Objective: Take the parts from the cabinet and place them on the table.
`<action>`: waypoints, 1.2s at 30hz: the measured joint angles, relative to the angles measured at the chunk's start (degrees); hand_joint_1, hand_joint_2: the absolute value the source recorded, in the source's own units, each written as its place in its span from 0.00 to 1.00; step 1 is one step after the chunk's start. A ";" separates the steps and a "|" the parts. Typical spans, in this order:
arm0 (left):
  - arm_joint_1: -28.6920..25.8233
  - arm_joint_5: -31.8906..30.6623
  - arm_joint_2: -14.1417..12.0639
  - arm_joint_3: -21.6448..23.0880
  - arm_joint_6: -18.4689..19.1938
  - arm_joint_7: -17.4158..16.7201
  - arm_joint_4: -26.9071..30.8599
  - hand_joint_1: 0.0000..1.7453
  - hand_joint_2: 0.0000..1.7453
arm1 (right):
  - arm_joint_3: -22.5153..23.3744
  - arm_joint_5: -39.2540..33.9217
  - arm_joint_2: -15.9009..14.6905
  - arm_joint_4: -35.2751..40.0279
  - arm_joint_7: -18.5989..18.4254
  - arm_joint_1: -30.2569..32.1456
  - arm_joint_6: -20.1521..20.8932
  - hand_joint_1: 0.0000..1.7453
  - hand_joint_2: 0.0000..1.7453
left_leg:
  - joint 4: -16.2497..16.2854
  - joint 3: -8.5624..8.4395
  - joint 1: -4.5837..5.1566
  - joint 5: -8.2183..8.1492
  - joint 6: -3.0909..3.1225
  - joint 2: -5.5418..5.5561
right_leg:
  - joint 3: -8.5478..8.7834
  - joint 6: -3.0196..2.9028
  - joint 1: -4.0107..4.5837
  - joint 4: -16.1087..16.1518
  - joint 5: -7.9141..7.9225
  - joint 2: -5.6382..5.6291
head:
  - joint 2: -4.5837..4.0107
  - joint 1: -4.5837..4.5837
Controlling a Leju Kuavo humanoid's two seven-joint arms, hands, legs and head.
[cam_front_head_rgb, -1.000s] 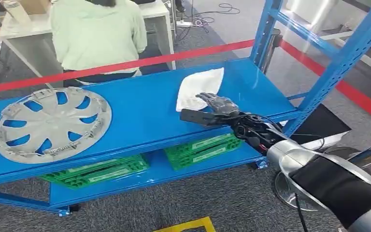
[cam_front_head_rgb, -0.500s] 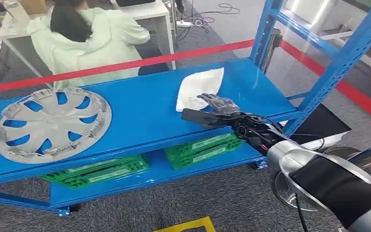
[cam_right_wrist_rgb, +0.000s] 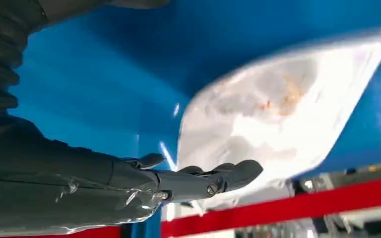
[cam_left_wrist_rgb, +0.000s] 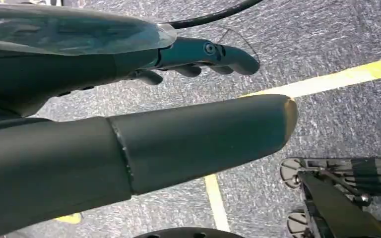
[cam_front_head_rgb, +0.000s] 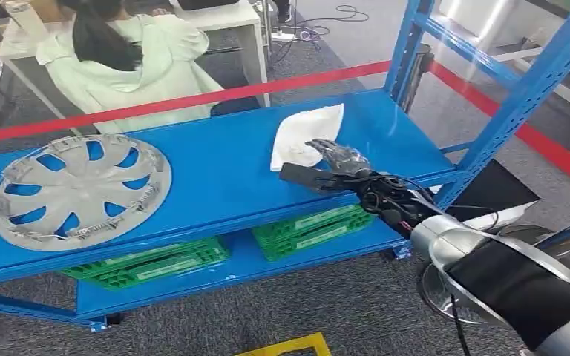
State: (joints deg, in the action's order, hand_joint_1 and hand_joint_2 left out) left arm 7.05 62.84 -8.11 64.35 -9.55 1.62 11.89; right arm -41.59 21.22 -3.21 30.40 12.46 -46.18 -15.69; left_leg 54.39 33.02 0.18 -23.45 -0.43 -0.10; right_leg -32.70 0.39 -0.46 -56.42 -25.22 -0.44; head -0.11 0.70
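A rigid white plastic part lies on the blue shelf (cam_front_head_rgb: pixel 215 167) of the cabinet, towards its right end. My right hand (cam_front_head_rgb: pixel 325 167) hovers open just at the part's near edge, fingers stretched towards it and thumb out to the side. The right wrist view has the same part (cam_right_wrist_rgb: pixel 283 109), blurred, just beyond my right hand's fingers (cam_right_wrist_rgb: pixel 228 176). A silver hubcap (cam_front_head_rgb: pixel 79 189) rests flat on the shelf's left part. My left hand (cam_left_wrist_rgb: pixel 188 89) hangs above the carpet with its fingers apart and nothing in it.
Blue uprights (cam_front_head_rgb: pixel 523 100) stand at the cabinet's right end. Green crates (cam_front_head_rgb: pixel 312 230) sit on the lower shelf. A red barrier tape (cam_front_head_rgb: pixel 193 100) runs behind the cabinet. A person in a pale green top (cam_front_head_rgb: pixel 130 63) sits beyond it at a white desk (cam_front_head_rgb: pixel 230 18).
My right hand has crept slightly forward and up towards the white part. The person behind the tape has leaned and shifted left.
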 joint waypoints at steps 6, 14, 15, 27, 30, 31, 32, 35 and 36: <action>-0.01 0.48 0.04 0.00 -0.37 0.00 0.00 0.00 0.00 | 1.62 -3.80 -0.04 2.86 -2.47 -3.24 -0.81 0.00 1.00 | 0.00 -0.03 0.00 0.01 0.00 -0.03 | -0.01 -0.04 0.00 0.00 0.03 -0.02 | 0.00 0.00; -0.01 1.44 0.07 0.00 -1.11 -0.26 0.00 0.00 0.00 | 2.53 -6.27 -0.17 9.57 -5.42 -5.13 1.22 0.00 0.00 | 0.00 -0.04 0.00 0.01 0.00 -0.02 | 0.02 -0.04 0.01 0.00 0.03 -0.01 | 0.00 0.00; -0.02 1.46 0.07 0.00 -1.14 -0.31 0.00 0.00 0.00 | 2.54 -7.12 -0.17 9.94 -5.23 -5.20 1.20 0.00 0.00 | 0.00 -0.04 0.00 0.01 0.00 -0.02 | 0.02 -0.04 0.01 0.00 0.03 0.00 | 0.00 0.00; -0.01 1.55 0.13 0.00 -1.27 -0.37 0.00 0.00 0.00 | 2.71 -10.10 -0.15 10.67 -4.02 -5.88 1.11 0.00 0.00 | 0.00 -0.04 0.00 0.01 0.00 -0.01 | 0.05 -0.04 0.00 0.00 0.03 0.00 | 0.00 0.00; -0.01 1.33 0.13 0.00 -1.27 -0.44 0.00 0.00 0.00 | 2.69 -10.16 -0.15 10.67 -4.00 -5.87 1.13 0.00 0.00 | 0.00 -0.04 0.00 0.01 0.00 -0.01 | 0.04 -0.04 0.00 0.00 0.03 0.00 | 0.00 0.00; -0.01 1.24 0.13 0.00 -1.27 -0.44 0.00 0.00 0.00 | 2.69 -10.16 -0.15 10.69 -4.00 -5.87 1.13 0.00 0.00 | 0.00 -0.05 0.00 0.01 0.00 -0.01 | 0.04 -0.04 0.00 0.00 0.03 0.00 | 0.00 0.00; -0.01 1.22 0.13 0.00 -1.27 -0.44 0.00 0.00 0.00 | 2.69 -10.18 -0.15 10.69 -4.00 -5.87 1.13 0.00 0.00 | -0.01 -0.05 0.00 0.01 0.00 -0.01 | 0.04 -0.04 0.00 0.00 0.03 0.00 | 0.00 0.00; -0.01 1.20 0.15 0.00 -1.33 -0.44 0.00 0.00 0.00 | 2.67 -10.23 -0.15 10.71 -4.02 -5.87 1.13 0.00 0.00 | -0.01 -0.05 0.00 0.01 0.00 -0.01 | 0.04 -0.04 0.01 0.00 0.03 0.00 | 0.00 0.00; -0.01 1.18 0.15 0.00 -1.46 -0.44 0.00 0.00 0.00 | 2.67 -10.25 -0.15 10.71 -4.02 -5.86 1.11 0.00 0.00 | -0.01 -0.05 0.00 0.01 0.00 -0.01 | 0.04 -0.04 0.01 0.00 0.03 0.00 | 0.00 0.00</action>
State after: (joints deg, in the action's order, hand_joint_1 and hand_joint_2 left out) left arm 7.04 64.02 -7.96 64.35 -11.01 1.18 11.89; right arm -38.93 10.97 -3.37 41.11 8.44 -52.04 -14.58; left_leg 54.39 32.98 0.18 -23.44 -0.43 -0.11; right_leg -32.66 0.35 -0.45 -56.43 -25.19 -0.44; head -0.11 0.70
